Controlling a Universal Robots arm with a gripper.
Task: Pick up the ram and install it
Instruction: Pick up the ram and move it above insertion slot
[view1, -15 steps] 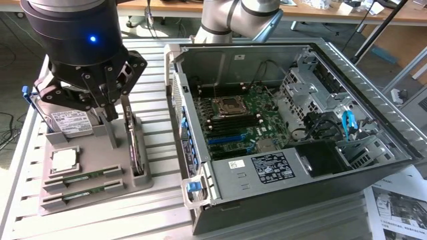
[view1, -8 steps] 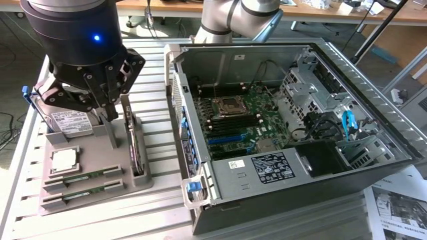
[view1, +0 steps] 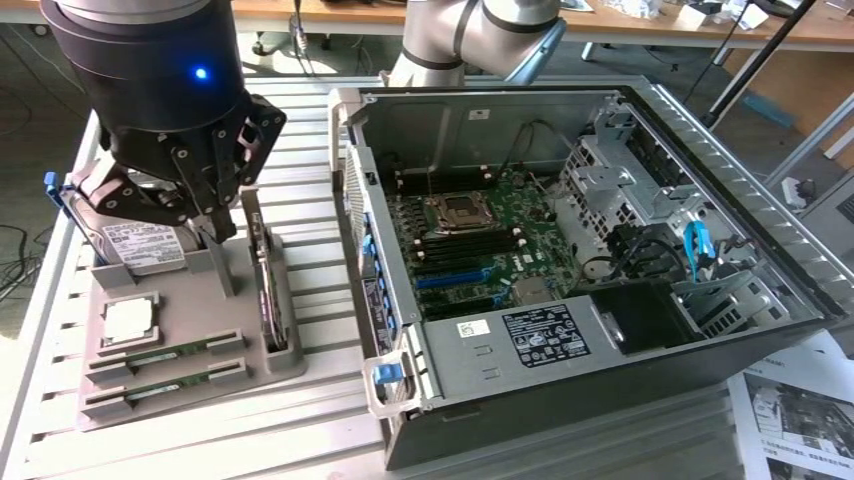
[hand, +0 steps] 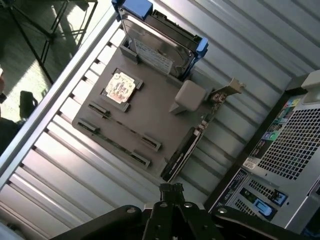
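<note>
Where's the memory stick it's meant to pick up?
Both green memory sticks lie side by side in the grey tray, on the exterior view's left of the open computer, next to the square silver chip.

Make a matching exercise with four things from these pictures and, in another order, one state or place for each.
1 ram sticks
2 hard drive
3 expansion card
4 gripper

A shut, above the gray holder
B standing on edge, on the holder's side toward the computer case
C green, lying in two parallel slots
D blue brackets on its ends

Pairs: 1-C, 2-D, 3-B, 4-A
</note>
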